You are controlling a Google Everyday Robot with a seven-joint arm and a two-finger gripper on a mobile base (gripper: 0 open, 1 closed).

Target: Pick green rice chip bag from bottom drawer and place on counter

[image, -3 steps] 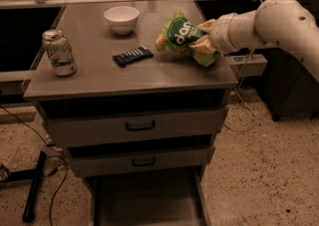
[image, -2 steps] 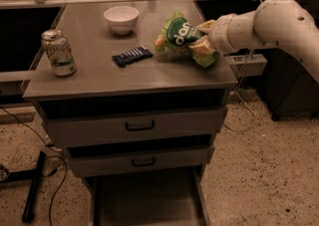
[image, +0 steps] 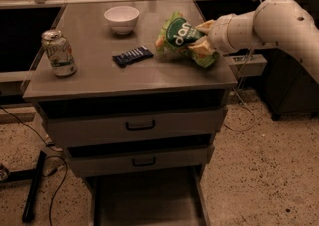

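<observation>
Counter (image: 99,78): flat grey top of the drawer cabinet, filling the upper middle of the frame
Green rice chip bag (image: 178,37): on the counter at its right rear part, crinkled and tilted, the dark oval with white lettering facing the camera; its lower edge seems to touch the surface
Gripper (image: 197,36): at the right side of the bag, above the counter's right edge; one pale finger (image: 206,24) lies over the bag's upper right corner and the other under its lower right part, both opening away from the foil, so the bag is being released
Arm (image: 271,21): thick white segments reaching in from the upper right of the frame
Bowl (image: 121,19): white, upright, at the rear centre of the counter, well apart from the bag
Wrapper (image: 132,56): small, dark blue, lying flat mid-counter, near the bag's left side but not touching it
Can (image: 59,53): upright, near the counter's left edge
Upper drawers (image: 139,126): two grey fronts with black handles, below the counter, both pushed in
Bottom drawer (image: 144,205): lowest one, pulled out toward the camera at the bottom centre of the frame, its flat floor in shadow
Floor (image: 259,180): speckled, with a dark cable (image: 55,195) at lower left
</observation>
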